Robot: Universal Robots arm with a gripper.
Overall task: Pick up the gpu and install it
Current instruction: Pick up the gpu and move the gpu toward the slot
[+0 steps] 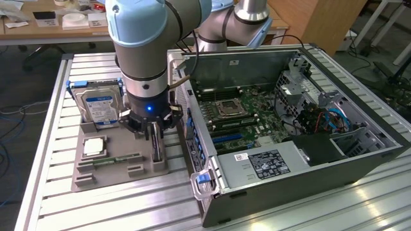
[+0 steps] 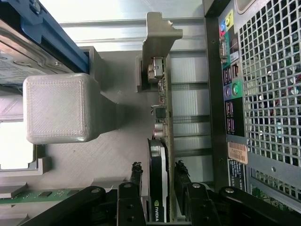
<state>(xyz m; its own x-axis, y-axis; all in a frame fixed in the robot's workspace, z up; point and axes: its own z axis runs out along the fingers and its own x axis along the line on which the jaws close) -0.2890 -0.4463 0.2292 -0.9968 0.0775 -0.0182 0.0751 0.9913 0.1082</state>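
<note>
Claw point(image 1: 154, 138) points straight down over the gpu point(image 2: 162, 155), spread, with one of its fingers point(image 2: 136, 172) on each side of the gpu. In the wrist view a thin gap shows between the gpu and the fingers, so it is straddled, not pinched.

A slatted metal worktop point(image 1: 96, 207) carries everything. On the exterior view's right, an open case point(image 1: 359, 163) lies on its side. Its motherboard point(image 1: 250, 110) faces up, and a grey power supply point(image 1: 263, 163) with a white label sits at the near end.

A pale blue and grey arm point(image 1: 144, 43) comes down from the top of the exterior view, just beside the case. Under it, on the exterior view's left, a grey holder point(image 1: 122, 175) sits flat on the worktop, close beside the case.

A hard drive point(image 1: 99, 106) with a blue label stands upright at the holder's far end.

The gpu stands on its long edge in a slot along the side of the holder nearest the case. Its silver bracket point(image 2: 160, 35) is at the end away from the fingers.

A square silver chip point(image 1: 94, 146) lies flat in the holder. Just in front of it, a narrow green memory stick point(image 1: 119, 160) lies in its own slot.
</note>
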